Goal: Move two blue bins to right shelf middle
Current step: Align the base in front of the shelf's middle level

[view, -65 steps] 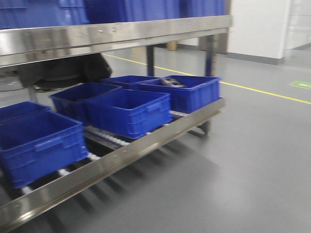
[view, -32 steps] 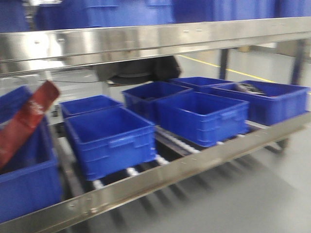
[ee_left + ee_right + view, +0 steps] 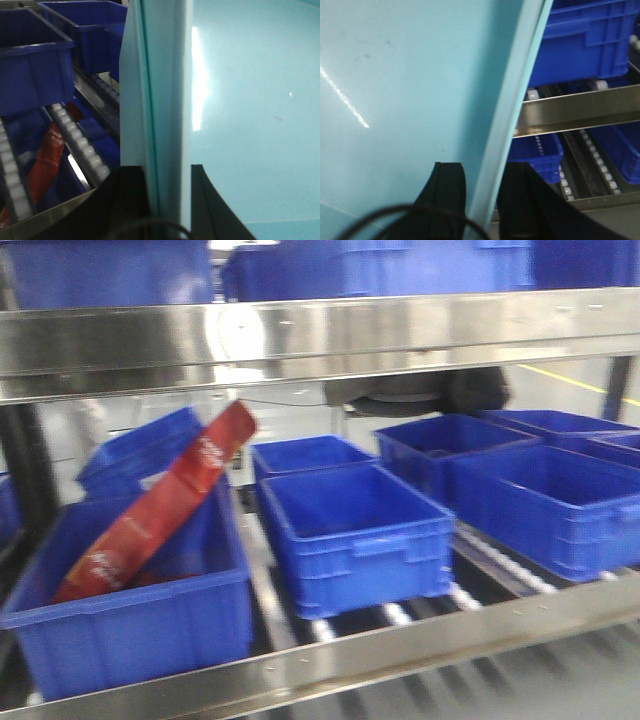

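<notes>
White writing on the red packet (image 3: 160,510) is unreadable; left gripper (image 3: 170,200) and right gripper (image 3: 480,192) each clamp a pale blue bin's (image 3: 250,110) upright rim

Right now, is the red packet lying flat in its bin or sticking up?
Sticking up. The red packet leans slantwise in the dark blue bin, its top end poking above the rim.

Pale bin (image 3: 240,100): we see only one wall, cut off at the frame's right.
Front view: blurred; red packet's (image 3: 160,505) print unreadable.
</notes>
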You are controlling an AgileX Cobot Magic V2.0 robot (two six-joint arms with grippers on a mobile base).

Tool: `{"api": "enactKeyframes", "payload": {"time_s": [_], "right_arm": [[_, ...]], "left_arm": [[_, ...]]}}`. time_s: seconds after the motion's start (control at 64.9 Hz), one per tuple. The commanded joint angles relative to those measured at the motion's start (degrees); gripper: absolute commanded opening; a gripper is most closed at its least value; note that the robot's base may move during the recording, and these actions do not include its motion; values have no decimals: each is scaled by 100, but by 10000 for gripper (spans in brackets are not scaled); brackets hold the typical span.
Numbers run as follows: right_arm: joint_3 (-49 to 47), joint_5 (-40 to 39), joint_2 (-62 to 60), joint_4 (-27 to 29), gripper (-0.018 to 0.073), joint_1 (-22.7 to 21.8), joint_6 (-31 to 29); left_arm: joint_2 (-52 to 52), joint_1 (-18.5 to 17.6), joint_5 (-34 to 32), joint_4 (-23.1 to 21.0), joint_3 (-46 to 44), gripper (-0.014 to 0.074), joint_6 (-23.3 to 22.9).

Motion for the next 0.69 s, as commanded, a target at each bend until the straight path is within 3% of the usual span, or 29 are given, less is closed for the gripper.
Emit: {"api": "enactKeyframes", "payload": {"time_s": [0.0, 0.678], "right_arm": [[-79, -525, -83, 150, -154, 29, -208], [-79, -525, -83, 150, -154, 29, -208]], "left_arm": [[-114, -39, -573, -402, -103, -111, -28], [-114, -39, -573, -402, -103, -111, -28]]}}
